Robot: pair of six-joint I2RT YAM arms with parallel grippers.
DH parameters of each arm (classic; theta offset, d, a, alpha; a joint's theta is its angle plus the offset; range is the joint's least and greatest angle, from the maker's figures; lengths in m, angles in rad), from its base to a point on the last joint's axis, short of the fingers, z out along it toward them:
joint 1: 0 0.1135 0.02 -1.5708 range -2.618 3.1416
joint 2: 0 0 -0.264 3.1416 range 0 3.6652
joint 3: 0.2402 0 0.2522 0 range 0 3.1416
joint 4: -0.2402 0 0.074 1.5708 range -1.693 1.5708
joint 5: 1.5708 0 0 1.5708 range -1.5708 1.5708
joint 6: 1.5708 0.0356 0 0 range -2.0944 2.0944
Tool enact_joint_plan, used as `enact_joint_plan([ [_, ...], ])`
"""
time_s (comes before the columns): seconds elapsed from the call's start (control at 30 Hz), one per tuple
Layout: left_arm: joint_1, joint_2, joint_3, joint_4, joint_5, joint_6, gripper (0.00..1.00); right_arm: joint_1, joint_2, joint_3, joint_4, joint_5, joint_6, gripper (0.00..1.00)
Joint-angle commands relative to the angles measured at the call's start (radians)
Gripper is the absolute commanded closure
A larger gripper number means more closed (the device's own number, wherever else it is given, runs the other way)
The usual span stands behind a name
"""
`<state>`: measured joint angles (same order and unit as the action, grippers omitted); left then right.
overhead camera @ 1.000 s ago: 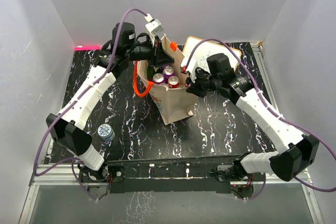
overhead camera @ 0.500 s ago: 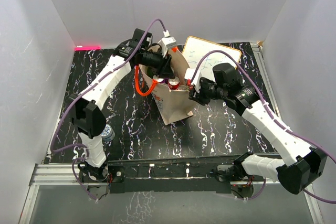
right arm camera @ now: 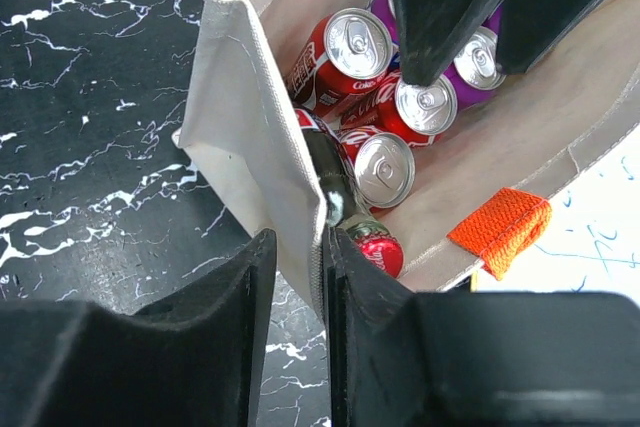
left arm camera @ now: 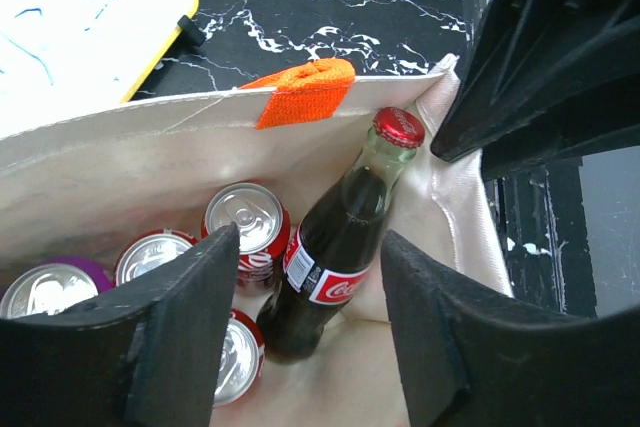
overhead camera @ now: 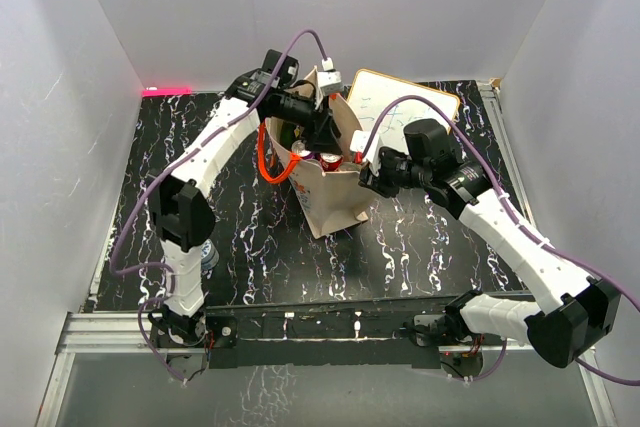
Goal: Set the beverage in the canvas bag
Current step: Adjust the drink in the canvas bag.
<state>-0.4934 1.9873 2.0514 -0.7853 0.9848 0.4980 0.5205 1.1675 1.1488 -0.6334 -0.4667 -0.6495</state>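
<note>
Left hand (left arm camera: 305, 322): my fingers are spread apart and empty, poised over the mouth of the bag (left arm camera: 130, 162), with the bottle showing between them.
Right hand (right arm camera: 297, 322): my two fingers are pinched on the bag's side wall near the rim, one inside and one outside, keeping the mouth spread.
Bottle (left arm camera: 340, 237): a dark cola in glass with a red cap, already inside the bag, leaning against the wall at one corner, its base on the bag floor.
Cans (left arm camera: 245, 222): several red ones and a purple one stand upright just beside the bottle, some touching it.
Bag: beige cloth, standing on the black marbled counter (overhead camera: 420, 237), an orange fabric handle on the rim.
Handling: I judge the bottle heavy for its size, rigid, smooth and breakable; the neck under the cap is the free place to take it, since cans crowd the body. The cloth wall is soft and would fold if I let go.
Left wrist view: shows the label, the lean and my empty fingers.
Right wrist view: shows my pinch on the cloth and the can tops.
Top view: shows both arms meeting at the bag and a whiteboard (overhead camera: 400, 97) behind it; the contents are mostly hidden.
</note>
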Motion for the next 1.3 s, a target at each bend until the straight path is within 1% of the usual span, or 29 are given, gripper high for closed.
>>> enact_joint_plan([
  [0.0, -0.009, 0.041, 0.013, 0.043, 0.110, 0.032, 0.38, 0.001, 0.007, 0.008, -0.017, -0.015, 0.004, 0.74],
  [0.17, -0.020, 0.063, -0.005, 0.052, 0.175, 0.090, 0.30, -0.001, -0.001, 0.004, -0.012, -0.009, -0.013, 0.80],
  [0.37, -0.053, 0.111, 0.007, 0.013, 0.266, 0.167, 0.23, 0.001, -0.041, -0.028, 0.017, -0.010, -0.024, 0.81],
  [0.47, -0.068, 0.124, 0.010, -0.012, 0.302, 0.208, 0.21, 0.000, -0.056, -0.023, 0.021, -0.008, -0.018, 0.82],
  [0.63, -0.092, 0.125, -0.036, 0.008, 0.320, 0.234, 0.19, 0.001, -0.068, -0.018, 0.000, -0.013, -0.018, 0.82],
  [0.77, -0.107, 0.124, -0.080, 0.083, 0.323, 0.188, 0.19, 0.000, -0.075, -0.021, -0.001, -0.019, -0.010, 0.86],
  [0.83, -0.113, 0.112, -0.124, 0.167, 0.321, 0.132, 0.21, 0.001, -0.074, -0.020, -0.002, -0.019, -0.004, 0.88],
  [0.87, -0.116, 0.103, -0.152, 0.233, 0.317, 0.098, 0.22, 0.001, -0.073, -0.020, -0.002, -0.020, -0.003, 0.89],
  [0.97, -0.118, 0.069, -0.283, 0.473, 0.313, -0.065, 0.28, 0.001, -0.071, -0.019, -0.003, -0.019, -0.009, 0.91],
  [1.03, -0.120, 0.049, -0.350, 0.622, 0.309, -0.161, 0.35, 0.001, -0.068, -0.017, -0.003, -0.014, -0.014, 0.92],
  [1.1, -0.122, 0.038, -0.392, 0.747, 0.299, -0.242, 0.45, 0.001, -0.065, -0.014, -0.005, -0.006, -0.018, 0.92],
  [1.17, -0.123, 0.032, -0.416, 0.827, 0.295, -0.305, 0.57, 0.001, -0.063, -0.011, -0.008, 0.000, -0.020, 0.92],
  [1.27, -0.121, 0.007, -0.418, 0.836, 0.282, -0.312, 0.74, 0.001, -0.062, -0.009, -0.012, 0.009, -0.020, 0.92],
])
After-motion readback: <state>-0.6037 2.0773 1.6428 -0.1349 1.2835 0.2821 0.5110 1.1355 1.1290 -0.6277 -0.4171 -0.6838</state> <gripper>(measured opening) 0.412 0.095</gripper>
